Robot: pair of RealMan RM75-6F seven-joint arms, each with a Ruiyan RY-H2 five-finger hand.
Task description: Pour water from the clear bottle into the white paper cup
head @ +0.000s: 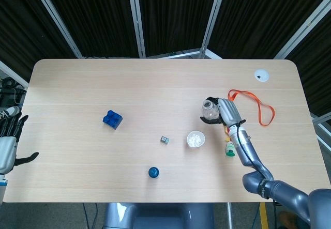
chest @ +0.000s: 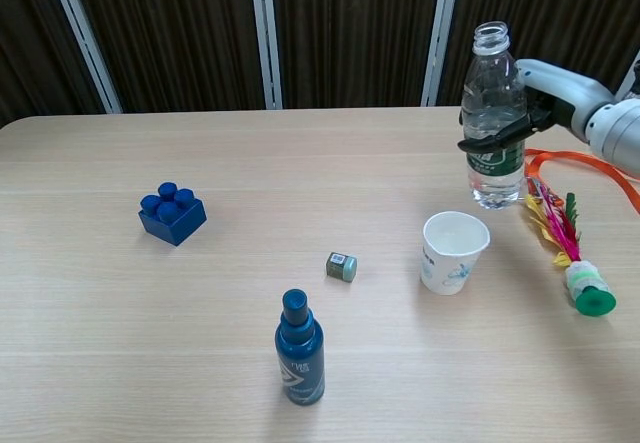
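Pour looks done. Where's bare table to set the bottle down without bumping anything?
The clear bottle is upright in the right hand. Bare wood lies behind the white paper cup, toward the far edge, and between the cup and the small cube. Right of the cup it is crowded: the feathered shuttlecock and orange lanyard.

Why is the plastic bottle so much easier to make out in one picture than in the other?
Chest view: the clear bottle shows side-on and sharp against the dark curtain, gripped by the right hand, with highlights on its ribs and a soft shadow under the white paper cup. Head view: it is seen from above, small, a pale see-through blob over light wood.
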